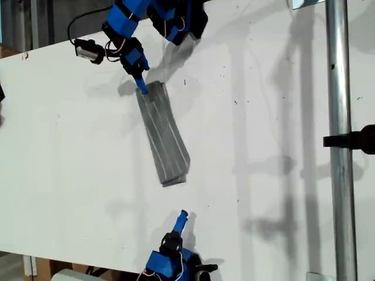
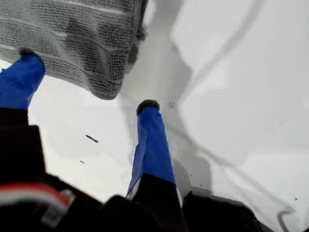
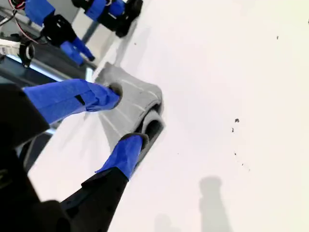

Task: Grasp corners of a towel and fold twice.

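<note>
The grey striped towel lies on the white table as a long narrow folded strip, slanting from upper middle toward the lower middle of the exterior view. My first gripper comes in from the top of the exterior view and stands open at the towel's upper end. One blue fingertip hovers above the cloth's edge, the other is above bare table beside a corner. My second gripper is open a short way off the lower folded end, holding nothing.
A vertical metal pole with a black clamp stands at the exterior view's right. A small camera with a cable hangs off the first arm. The table's front edge runs along the bottom left of the exterior view.
</note>
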{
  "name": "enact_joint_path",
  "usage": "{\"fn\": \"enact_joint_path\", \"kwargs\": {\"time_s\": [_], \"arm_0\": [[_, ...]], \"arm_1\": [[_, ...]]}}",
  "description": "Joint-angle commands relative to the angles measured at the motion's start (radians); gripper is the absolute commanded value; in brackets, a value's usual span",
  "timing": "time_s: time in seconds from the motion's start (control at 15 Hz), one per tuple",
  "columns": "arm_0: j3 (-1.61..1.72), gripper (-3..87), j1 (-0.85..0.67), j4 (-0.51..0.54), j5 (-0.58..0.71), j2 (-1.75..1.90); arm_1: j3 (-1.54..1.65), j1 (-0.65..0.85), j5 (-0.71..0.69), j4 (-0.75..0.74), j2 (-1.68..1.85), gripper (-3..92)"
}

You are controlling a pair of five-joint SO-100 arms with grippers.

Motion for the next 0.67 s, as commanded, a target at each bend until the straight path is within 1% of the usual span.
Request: {"fn": "enact_joint_path", "kwargs": {"time_s": [0.0, 0.13, 0.27, 0.4, 0.53, 0.6], "arm_0": [[0.0, 15.2, 0.006, -0.014, -0.02, 0.009], [0.003, 15.1, 0.009, -0.012, -0.028, 0.009], [0.005, 14.8, 0.008, -0.012, -0.029, 0.009], [0.005, 14.8, 0.008, -0.012, -0.031, 0.009], [0.005, 14.6, 0.006, -0.014, -0.032, 0.009], [0.003, 14.6, 0.005, -0.014, -0.032, 0.009]], "arm_1": [[-0.02, -0.014, 0.005, -0.163, -0.15, 40.0], [-0.115, -0.063, 0.003, -0.261, -0.391, 39.7], [-0.252, -0.117, 0.006, -0.262, -0.575, 38.1], [-0.347, -0.16, 0.003, -0.245, -0.673, 33.6], [-0.449, -0.241, 0.026, -0.192, -0.744, 12.2], [-0.511, -0.259, 0.044, -0.104, -0.769, 6.3]]}}
